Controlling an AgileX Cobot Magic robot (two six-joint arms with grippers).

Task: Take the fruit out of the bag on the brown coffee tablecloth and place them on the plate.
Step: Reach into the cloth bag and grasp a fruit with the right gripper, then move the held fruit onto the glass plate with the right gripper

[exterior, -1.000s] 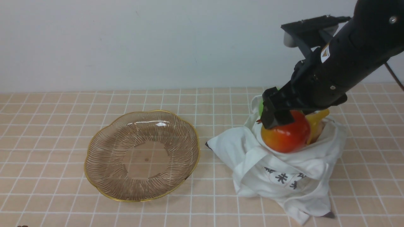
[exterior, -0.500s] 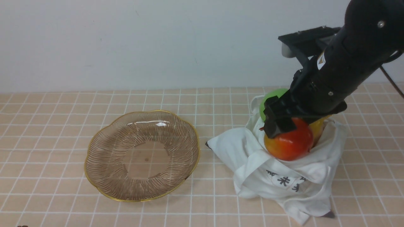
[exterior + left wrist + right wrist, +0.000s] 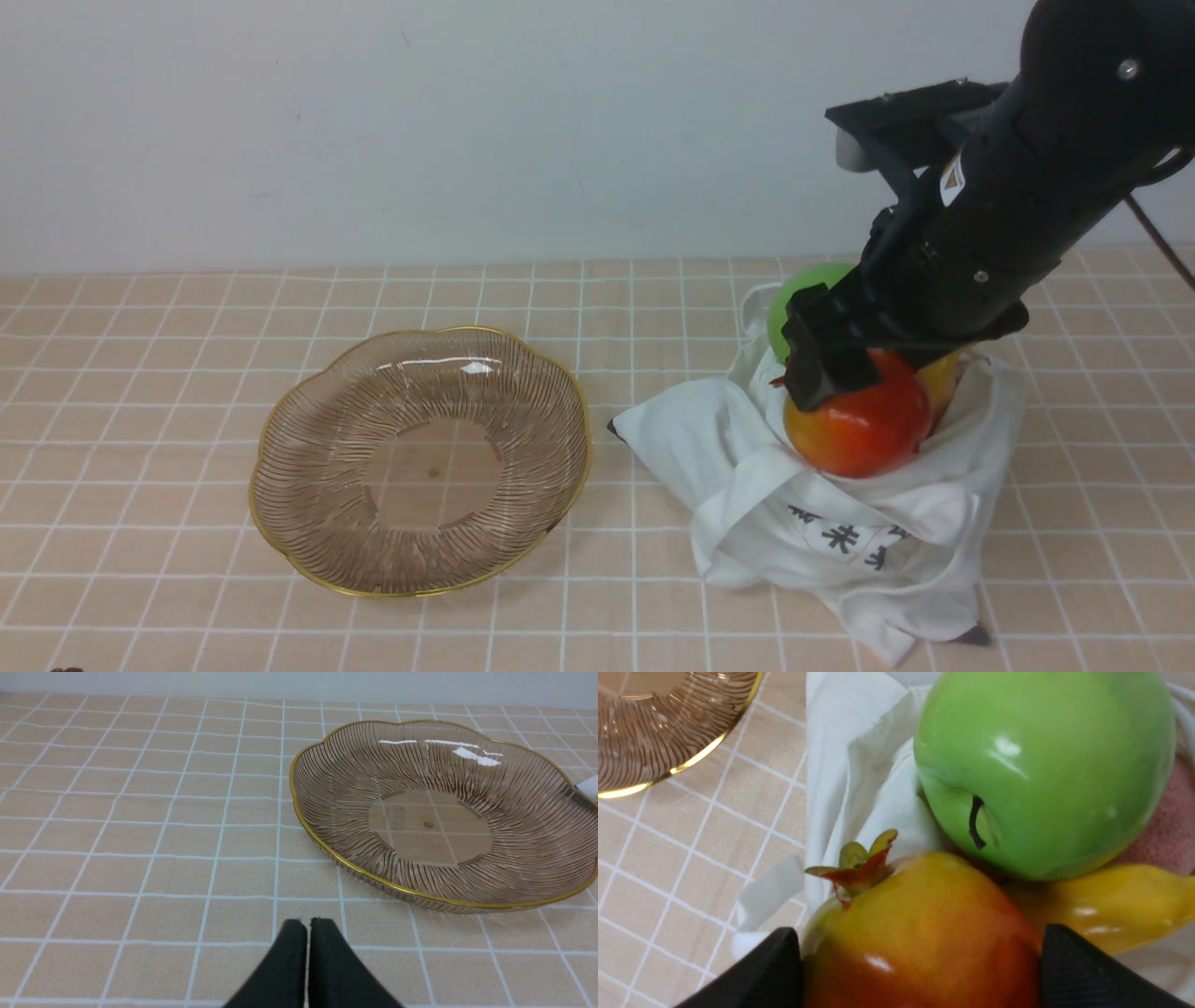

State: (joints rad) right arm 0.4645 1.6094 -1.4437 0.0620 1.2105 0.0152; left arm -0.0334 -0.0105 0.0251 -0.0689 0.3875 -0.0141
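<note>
While the right arm [image 3: 1027, 187] hides much of the apple [image 3: 801, 291] and banana [image 3: 1111, 905], the pomegranate [image 3: 859, 431] sits at the mouth of the bag [image 3: 738, 467], right of the plate [image 3: 317, 448], crown pointing left, clamped between the fingers of the right gripper [image 3: 920, 947]. Bare tablecloth [image 3: 140, 373] separates bag and plate. The left gripper [image 3: 308, 952], out of the front camera's sight, is pinched closed.

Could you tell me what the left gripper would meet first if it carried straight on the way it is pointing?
Probably the bare tablecloth: the shut left gripper aims past the plate, not at it, though depth is hard to judge.
</note>
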